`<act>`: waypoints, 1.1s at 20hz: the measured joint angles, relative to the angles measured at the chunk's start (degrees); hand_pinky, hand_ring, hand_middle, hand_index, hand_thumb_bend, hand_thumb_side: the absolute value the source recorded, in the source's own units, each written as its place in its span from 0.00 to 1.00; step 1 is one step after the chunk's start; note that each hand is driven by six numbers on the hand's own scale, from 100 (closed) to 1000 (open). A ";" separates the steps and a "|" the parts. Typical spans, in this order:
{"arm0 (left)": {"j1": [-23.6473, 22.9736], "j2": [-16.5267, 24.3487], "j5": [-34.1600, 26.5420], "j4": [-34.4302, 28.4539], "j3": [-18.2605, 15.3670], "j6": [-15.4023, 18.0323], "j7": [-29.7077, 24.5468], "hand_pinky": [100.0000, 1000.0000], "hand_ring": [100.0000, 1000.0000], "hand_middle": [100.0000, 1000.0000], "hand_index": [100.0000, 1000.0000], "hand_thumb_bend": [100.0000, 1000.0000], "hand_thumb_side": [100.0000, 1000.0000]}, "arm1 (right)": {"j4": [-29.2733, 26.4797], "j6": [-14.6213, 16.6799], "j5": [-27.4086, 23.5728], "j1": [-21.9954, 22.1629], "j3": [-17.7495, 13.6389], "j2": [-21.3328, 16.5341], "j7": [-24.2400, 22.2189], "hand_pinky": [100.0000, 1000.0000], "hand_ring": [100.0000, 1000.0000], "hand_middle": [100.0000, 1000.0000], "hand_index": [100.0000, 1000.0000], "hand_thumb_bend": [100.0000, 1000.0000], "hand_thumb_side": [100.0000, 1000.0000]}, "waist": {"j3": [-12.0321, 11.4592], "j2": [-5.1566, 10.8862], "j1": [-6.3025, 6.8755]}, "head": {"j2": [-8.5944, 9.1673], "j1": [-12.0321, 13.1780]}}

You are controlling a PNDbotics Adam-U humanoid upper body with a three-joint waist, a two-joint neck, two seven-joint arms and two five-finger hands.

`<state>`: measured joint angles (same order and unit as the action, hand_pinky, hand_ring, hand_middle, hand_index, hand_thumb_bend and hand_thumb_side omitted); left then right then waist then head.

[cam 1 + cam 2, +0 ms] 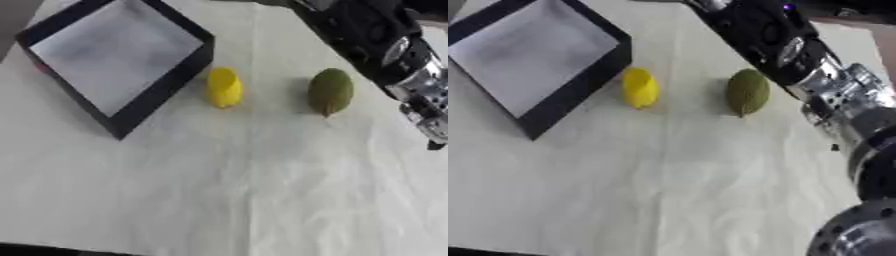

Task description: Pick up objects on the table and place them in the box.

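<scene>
Pale cream cloth (245,190), faintly creased, spread over the whole desk. Black box (162,82) at the upper left, set askew like a diamond, one corner toward the near side, dark walls around a pale grey floor, nothing inside. Just beside its right wall, a small yellow cup-like object, flat-topped and a little longer than wide, lying on the cloth, close to the wall but whether touching cannot be told. Farther right, apart from the yellow object, a green oval fruit (331,91), duller in colour, with a short stem-like tip at its near end and a soft shadow on its left. Both 2 objects outside the box, roughly level with each other. Black right arm (763,35) slanting down from the upper right, passing just beside the green fruit on its right, then turning to silver joints (837,97) and running off along the right edge. In the right eye view, more silver and black rounded casing (859,230) at the lower right corner. No robot hand to be seen on either side: the right one lost past the frame edge, so its state cannot be told, and the left one out of both views.
</scene>
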<state>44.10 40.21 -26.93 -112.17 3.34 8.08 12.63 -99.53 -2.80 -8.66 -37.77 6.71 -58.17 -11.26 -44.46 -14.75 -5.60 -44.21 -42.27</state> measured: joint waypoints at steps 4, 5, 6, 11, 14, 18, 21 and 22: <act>0.16 0.01 -0.29 -0.25 -0.02 0.13 0.13 0.92 0.63 0.88 0.79 0.09 0.47 | 1.97 0.18 -0.46 -2.84 1.05 1.48 -1.28 0.93 0.44 0.32 0.64 0.00 0.00 | -0.12 -0.23 0.00 | 0.00 -2.05; 0.16 0.01 -0.32 -0.29 -0.03 0.19 0.20 0.92 0.63 0.88 0.79 0.09 0.47 | 2.53 0.04 -0.48 -3.51 1.24 1.92 -1.71 0.93 0.44 0.32 0.64 0.00 0.00 | -0.13 -0.55 0.01 | 0.00 -2.51; 0.17 0.01 -0.37 -0.36 -0.05 0.26 0.27 0.92 0.63 0.88 0.79 0.09 0.47 | 3.19 -0.13 -0.48 -4.09 1.45 2.42 -2.13 0.93 0.44 0.32 0.64 0.00 0.00 | -0.13 -0.91 0.02 | 0.02 -2.94; 0.19 0.01 -0.67 -0.56 -0.11 0.38 0.41 0.93 0.62 0.89 0.79 0.09 0.48 | 7.00 -0.26 1.97 -5.78 2.22 4.82 -3.34 0.92 0.45 0.32 0.64 0.00 0.00 | -0.14 -1.38 0.02 | 0.13 -4.30; 0.25 0.01 -0.73 -0.56 -0.09 0.28 0.32 0.93 0.62 0.89 0.79 0.08 0.49 | 8.97 0.90 5.25 -5.81 2.70 5.94 -3.23 0.91 0.45 0.32 0.64 0.00 0.00 | -0.14 -1.50 0.01 | 0.13 -4.46; 0.42 -0.46 -0.75 -0.53 0.01 0.05 0.08 0.93 0.62 0.89 0.79 0.08 0.50 | 9.92 3.54 10.72 -5.16 3.43 7.07 -2.88 0.89 0.46 0.33 0.63 0.00 0.00 | -0.14 -1.56 0.00 | 0.13 -4.45; 0.62 -0.48 -0.75 -0.52 0.01 -0.05 -0.03 0.93 0.62 0.89 0.79 0.08 0.50 | 10.15 5.81 15.81 -4.32 4.20 7.90 -2.80 0.87 0.48 0.34 0.63 0.00 0.00 | -0.14 -1.60 0.00 | 0.13 -4.44; 0.63 -0.48 -0.75 -0.52 0.01 -0.08 -0.06 0.93 0.62 0.89 0.79 0.08 0.50 | 10.20 6.68 17.76 -4.02 4.51 8.14 -2.97 0.87 0.48 0.34 0.63 0.00 0.00 | -0.14 -1.60 0.00 | 0.13 -4.43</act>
<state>44.74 39.74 -27.68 -112.68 3.35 8.00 12.57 -89.32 3.88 9.10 -41.78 11.22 -50.03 -14.23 -44.60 -16.35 -5.61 -44.08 -46.69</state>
